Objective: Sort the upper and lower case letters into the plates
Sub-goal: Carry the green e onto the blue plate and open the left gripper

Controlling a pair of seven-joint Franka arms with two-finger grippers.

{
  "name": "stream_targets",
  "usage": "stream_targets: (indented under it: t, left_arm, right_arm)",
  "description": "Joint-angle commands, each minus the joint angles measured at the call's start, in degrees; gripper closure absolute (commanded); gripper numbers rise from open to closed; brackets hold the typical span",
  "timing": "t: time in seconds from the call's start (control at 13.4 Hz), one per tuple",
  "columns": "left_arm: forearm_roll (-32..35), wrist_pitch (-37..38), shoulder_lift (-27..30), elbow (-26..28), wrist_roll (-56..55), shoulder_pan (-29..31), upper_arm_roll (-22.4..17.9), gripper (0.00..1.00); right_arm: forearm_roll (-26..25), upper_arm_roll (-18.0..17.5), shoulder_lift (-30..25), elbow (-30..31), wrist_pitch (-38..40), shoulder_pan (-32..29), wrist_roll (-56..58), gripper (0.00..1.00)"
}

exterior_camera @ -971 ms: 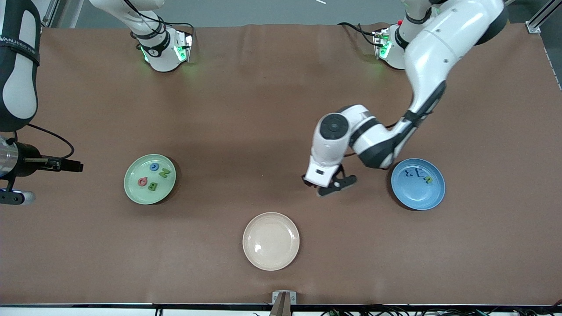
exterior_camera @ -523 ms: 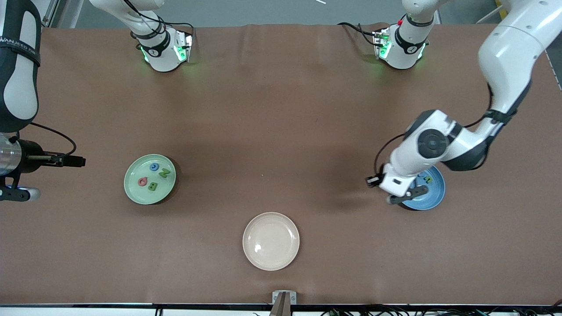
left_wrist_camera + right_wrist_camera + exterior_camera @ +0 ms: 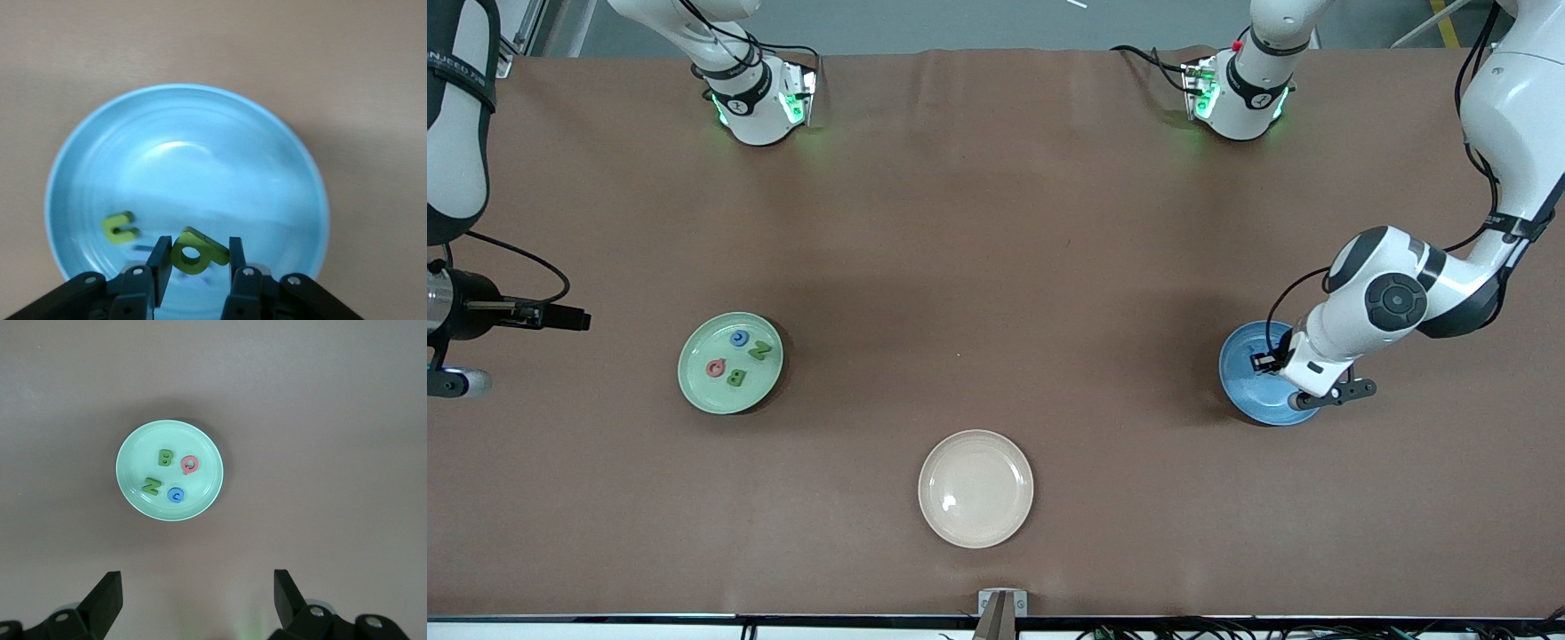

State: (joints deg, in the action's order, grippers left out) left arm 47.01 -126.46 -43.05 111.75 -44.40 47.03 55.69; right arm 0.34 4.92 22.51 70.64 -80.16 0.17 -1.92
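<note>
The blue plate (image 3: 1245, 378) lies toward the left arm's end of the table. My left gripper (image 3: 1329, 396) hangs over it. In the left wrist view my left gripper (image 3: 195, 257) is shut on a green letter (image 3: 193, 252) with a round hole, above the blue plate (image 3: 200, 153). A yellow-green letter (image 3: 119, 227) lies in that plate. The pale green plate (image 3: 703, 391) holds several letters: a blue one, a red Q, a green N and a green B. My right gripper (image 3: 197, 593) is open and empty, high beside the green plate (image 3: 167, 433), and waits.
An empty cream-beige plate (image 3: 975, 488) lies nearest the front camera, between the two other plates. The right arm (image 3: 454, 178) stands at its end of the table. Brown cloth covers the table (image 3: 996, 222).
My left arm has swung from the middle of the table toward its own end and now holds its letter over the blue plate. The right arm has barely moved.
</note>
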Motion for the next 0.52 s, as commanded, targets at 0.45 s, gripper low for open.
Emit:
stream_targets:
  t: [0.45]
  left_arm:
    - [6.96,-4.85,-2.65,0.05,0.37,-2.56,-5.32,0.8]
  right_arm:
    - [0.89,-0.7,-9.32,10.66,-5.71,-0.78,0.42,0.0]
